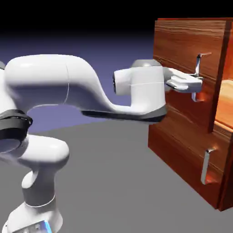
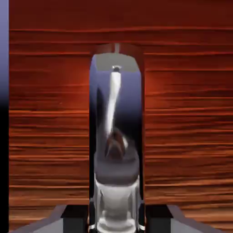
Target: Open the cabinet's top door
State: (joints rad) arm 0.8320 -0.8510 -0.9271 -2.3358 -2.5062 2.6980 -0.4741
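White two-finger end effector (image 1: 196, 83) reaches level and is clamped on the vertical silver bar handle (image 1: 197, 73) of the upper reddish-brown wood-grain door (image 1: 182, 54). Handle's long axis runs upright, crossing the fingers, directly ahead. Door appears slightly ajar; judged next move: pull back toward the arm.

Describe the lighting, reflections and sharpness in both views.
Exterior view: sharp and evenly rendered, the backdrop going black at the top; the top door is lit warm, an orange glow beside its handle. Hand view: the handle fills the middle as a mirror-like bar with a bright streak and dark reflections, soft at the bottom; the gripper closes on it.
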